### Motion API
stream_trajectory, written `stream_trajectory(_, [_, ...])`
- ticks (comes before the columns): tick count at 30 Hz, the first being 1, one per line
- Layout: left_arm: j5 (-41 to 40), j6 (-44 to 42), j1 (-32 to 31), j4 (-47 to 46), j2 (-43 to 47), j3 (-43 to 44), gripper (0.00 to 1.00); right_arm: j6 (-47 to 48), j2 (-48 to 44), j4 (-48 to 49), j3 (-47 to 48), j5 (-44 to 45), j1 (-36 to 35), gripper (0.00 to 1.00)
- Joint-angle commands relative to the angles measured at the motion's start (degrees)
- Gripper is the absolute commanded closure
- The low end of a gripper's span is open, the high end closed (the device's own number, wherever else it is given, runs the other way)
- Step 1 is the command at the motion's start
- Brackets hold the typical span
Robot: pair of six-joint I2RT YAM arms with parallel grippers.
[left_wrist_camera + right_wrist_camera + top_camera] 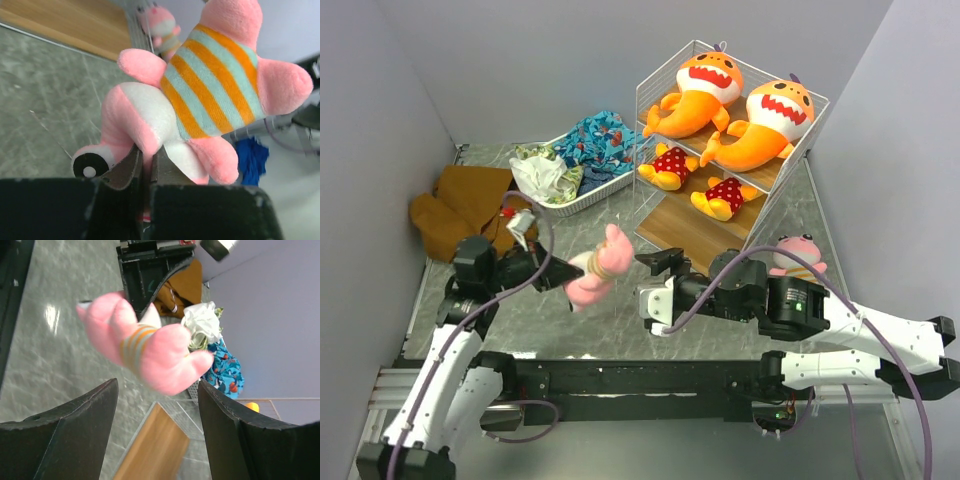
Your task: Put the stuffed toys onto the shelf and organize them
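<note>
The left gripper [146,165] is clamped on the lower edge of a pink striped plush [200,95], its two dark fingers pressed together on the white and pink fabric beside the toy's black-and-white eye. The plush hangs above the grey table [570,320], just in front of the shelf [682,226] and between the two arms. The right gripper [156,385] faces it from the other side with its jaws spread wide; in the right wrist view the toy appears blurred ahead of the gap, and no finger touches it. Behind the right arm, near the shelf's front corner, sits a second pink striped plush [796,254]. On the shelf's top tier lie the left orange shark [705,90] and the right orange shark [772,118], side by side. One tier down lie the left polka-dot doll [668,165] and the right polka-dot doll [723,196]. Left of the shelf a white basket [588,197] holds blue patterned clothes [600,138], with a brown cloth [460,210] further left.
</note>
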State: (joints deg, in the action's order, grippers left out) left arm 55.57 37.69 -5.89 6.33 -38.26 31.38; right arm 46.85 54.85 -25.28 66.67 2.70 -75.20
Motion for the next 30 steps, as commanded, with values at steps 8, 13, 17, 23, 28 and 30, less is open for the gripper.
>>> stream_trajectory(8, [-0.2, -10.0, -15.37, 0.0, -7.7, 6.59, 0.99, 10.02, 3.24, -12.34, 4.96, -9.73, 4.1, 0.29])
stream_trajectory(13, [-1.08, -12.38, -17.4, 2.54, -9.55, 7.82, 0.99, 8.44, 6.05, -13.31, 3.82, -9.91, 4.18, 0.32])
stream_trajectory(17, [-1.78, -14.75, -17.75, 4.83, -11.48, 9.75, 0.99, 5.55, 7.29, -11.47, 2.94, -10.87, 4.27, 0.7])
stream_trajectory(23, [-19.14, -14.5, -17.75, 10.28, -14.73, 16.6, 0.27, -3.23, 5.09, 0.28, -4.61, -10.52, 4.1, 1.0])
stream_trajectory(28, [-52.39, -7.65, -16.53, 18.16, -18.51, 23.46, 0.03, -12.73, 4.47, 12.07, -13.49, 0.15, 3.05, 1.0])
stream_trajectory(30, [-58.01, -4.56, -13.21, 20.82, -20.96, 26.8, 0.04, -17.13, 6.48, 18.93, -16.47, 6.23, 1.21, 1.0])
